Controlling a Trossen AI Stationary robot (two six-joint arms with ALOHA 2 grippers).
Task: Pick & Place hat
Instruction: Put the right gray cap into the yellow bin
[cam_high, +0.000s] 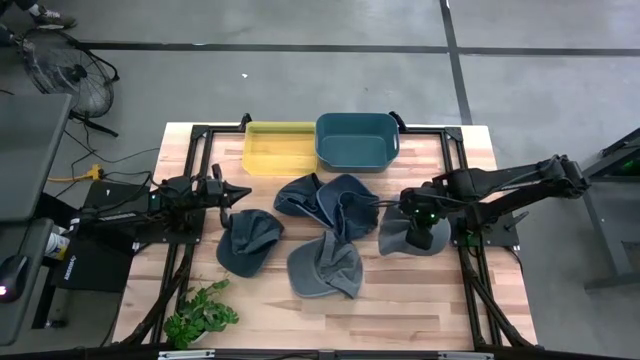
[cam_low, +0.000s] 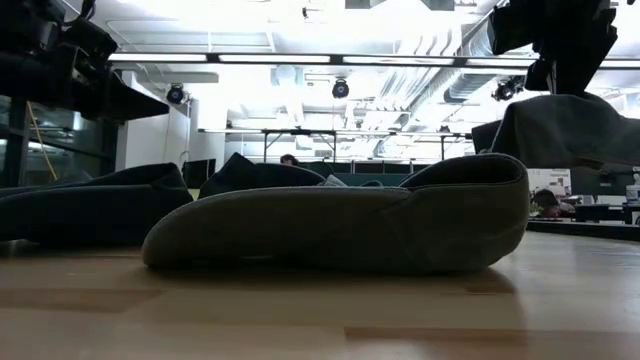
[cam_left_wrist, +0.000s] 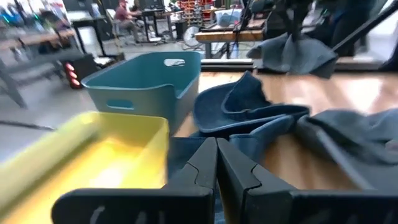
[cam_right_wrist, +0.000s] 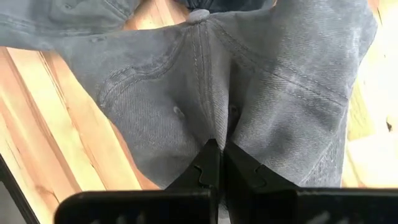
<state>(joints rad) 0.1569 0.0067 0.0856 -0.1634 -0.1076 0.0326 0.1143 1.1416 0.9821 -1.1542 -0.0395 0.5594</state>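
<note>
1. At the table's right side, right gripper (cam_high: 424, 222) clamped on a pinch of grey cap (cam_high: 405, 236), fingers (cam_right_wrist: 214, 163) pressed together through a fold of crown fabric well away from the top button.
2. Seen level from the table top, cap hanging clear of the wood (cam_high: 400, 300) under the gripper, so lifted rather than dragged.
3. Beyond it toward centre: two blue caps (cam_high: 325, 203) overlapping just before the bins, another cap (cam_high: 325, 266) nearer the front edge, one more (cam_high: 247, 242) to the left.
4. At the back edge, teal bin (cam_high: 357, 141) and yellow bin (cam_high: 280, 148) side by side, touching; teal the nearer to the held cap.
5. Left gripper (cam_high: 238, 193) parked at the left side, fingers (cam_left_wrist: 202, 165) closed on nothing, pointing toward the yellow bin and the blue caps.
6. Likely risks from here:
   - Thin grip on one fold only; slack denim could slip out under a quick swing toward the bins.
   - Drooping brim could snag the blue caps on the way across, dragging them or tugging the held cap loose.
   - Low carry height could catch the bin wall and tip or shove the bin.
   - Release over the rim rather than inside could leave the cap draped half out.
7. Which bin is meant: not told by the task.
</note>
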